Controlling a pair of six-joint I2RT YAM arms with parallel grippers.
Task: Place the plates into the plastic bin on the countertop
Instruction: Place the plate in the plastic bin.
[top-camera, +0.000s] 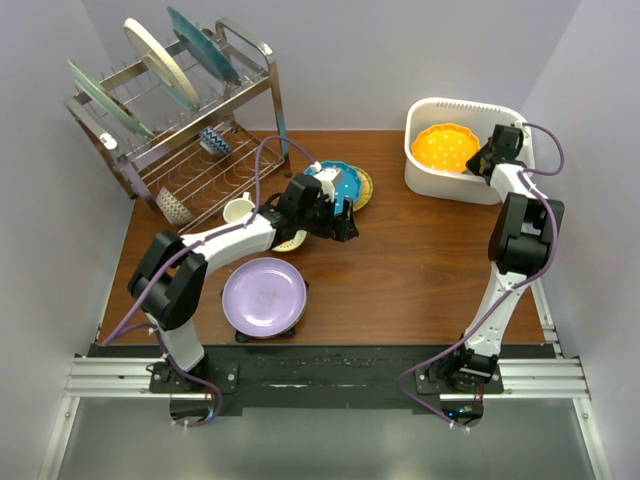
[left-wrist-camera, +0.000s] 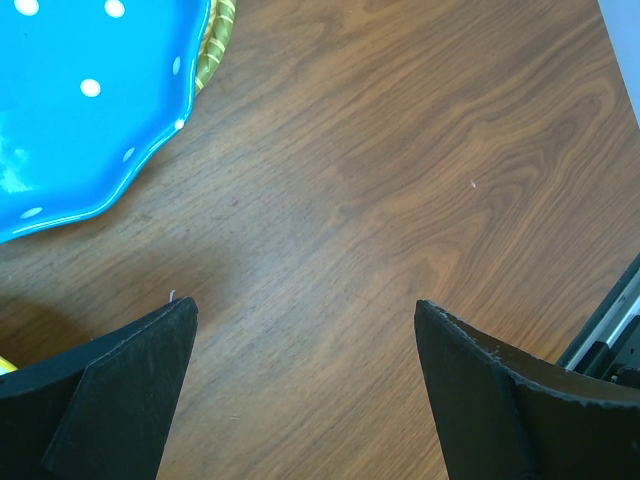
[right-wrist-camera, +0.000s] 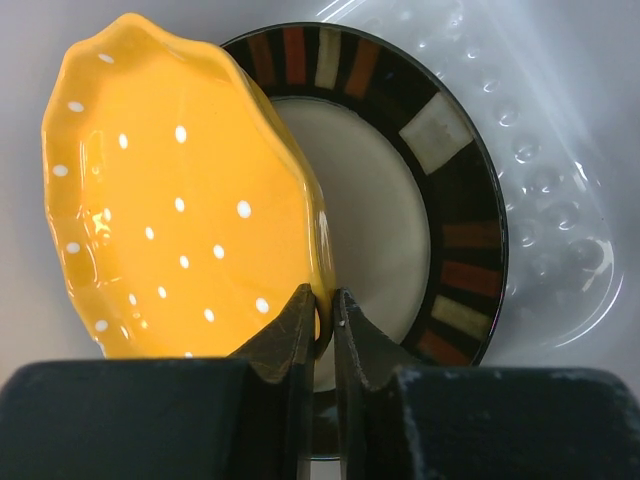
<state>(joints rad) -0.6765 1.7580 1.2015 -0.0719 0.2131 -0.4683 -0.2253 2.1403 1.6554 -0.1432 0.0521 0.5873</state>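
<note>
My right gripper (top-camera: 484, 158) (right-wrist-camera: 322, 305) is shut on the rim of the orange dotted scalloped plate (right-wrist-camera: 180, 190) (top-camera: 445, 147) and holds it inside the white plastic bin (top-camera: 440, 110). Under it in the bin lies a beige plate with a dark striped rim (right-wrist-camera: 440, 200). My left gripper (top-camera: 345, 228) (left-wrist-camera: 305, 310) is open and empty above bare countertop (left-wrist-camera: 400, 180), just right of the blue dotted scalloped plate (left-wrist-camera: 80, 100) (top-camera: 335, 185), which lies on a yellow-brown patterned plate (top-camera: 362, 186). The lavender plate (top-camera: 264, 296) lies at the table's front left.
A metal wire dish rack (top-camera: 180, 120) stands at the back left with three plates upright in its top tier. A white mug (top-camera: 238, 210) and a small white bowl (top-camera: 291, 241) sit by the left arm. The table's right edge shows in the left wrist view (left-wrist-camera: 610, 330).
</note>
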